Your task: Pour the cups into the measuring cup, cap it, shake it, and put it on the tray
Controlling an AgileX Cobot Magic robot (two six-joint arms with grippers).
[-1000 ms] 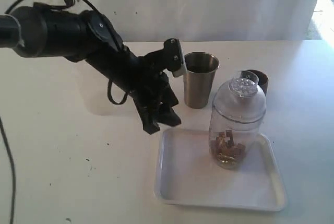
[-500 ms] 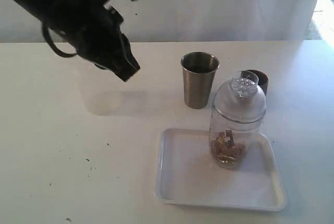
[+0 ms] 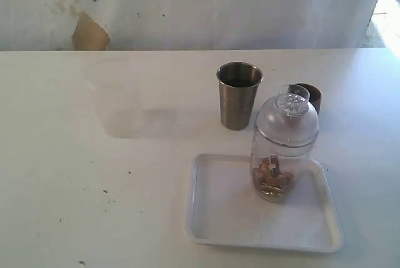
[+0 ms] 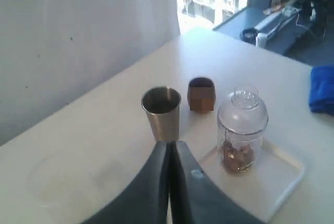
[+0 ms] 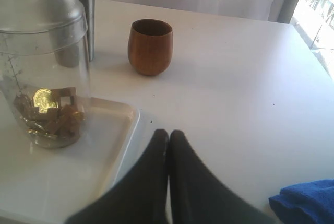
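Note:
The clear measuring cup (image 3: 284, 149), capped with a domed lid and holding small brown and gold pieces, stands upright on the white tray (image 3: 219, 218). The steel tumbler (image 3: 239, 95) stands on the table behind the tray, and the brown wooden cup (image 3: 310, 96) sits partly hidden behind the lid. Only a bit of the left arm shows in the exterior view. My left gripper (image 4: 170, 144) is shut and empty, high above the table, looking down on the steel tumbler (image 4: 161, 112), the wooden cup (image 4: 201, 94) and the measuring cup (image 4: 241, 130). My right gripper (image 5: 167, 134) is shut and empty over the table beside the tray (image 5: 117, 145), near the measuring cup (image 5: 44, 62).
A blue cloth (image 5: 305, 203) lies on the table by the right gripper; it also shows as the blue cloth (image 4: 322, 88) at the table's edge. A pale wall runs behind the table, with a brown patch (image 3: 89, 34) on it.
The left arm has lifted up and away to the left, almost out of the exterior view, and its gripper has shut. The cups, measuring cup and tray have not moved.

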